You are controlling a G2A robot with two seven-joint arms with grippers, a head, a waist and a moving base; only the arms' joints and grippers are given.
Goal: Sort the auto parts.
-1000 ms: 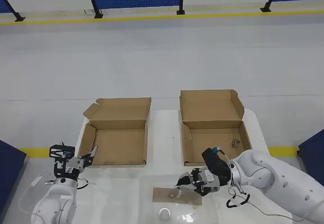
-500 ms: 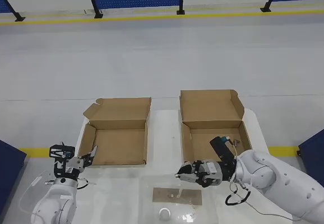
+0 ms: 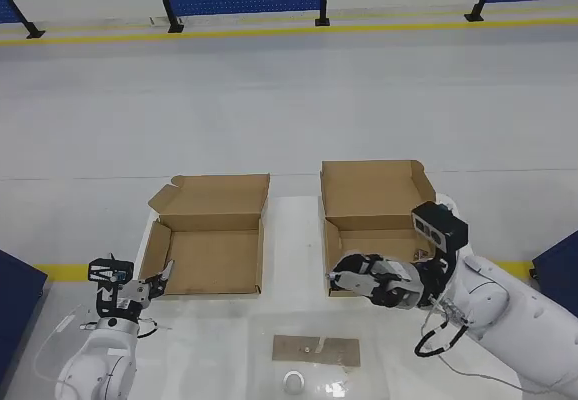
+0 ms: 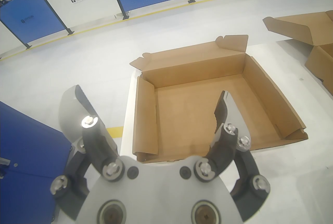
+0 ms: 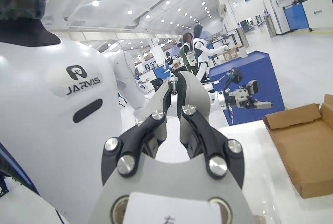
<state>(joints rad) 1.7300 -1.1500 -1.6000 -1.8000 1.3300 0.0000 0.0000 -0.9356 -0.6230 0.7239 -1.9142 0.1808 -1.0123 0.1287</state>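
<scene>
Over the near-left corner of the right box, the right gripper hangs with its fingers almost closed, pinching a small metal part between the tips. In the right wrist view the part looks like a short threaded bolt. The box is open cardboard with its lid flap folded back on the far side. It stands on the white table, to the right of a second open one, the left box, with a strip of table between them. The left gripper sits just beside the left box's near-left corner, its fingers spread wide and holding nothing. On the near part of the table, between the two arms, lies a flat brown sheet with another small part resting on it. Just nearer than the sheet lie a white round piece and a clear crumpled thing, too small to tell what it is
</scene>
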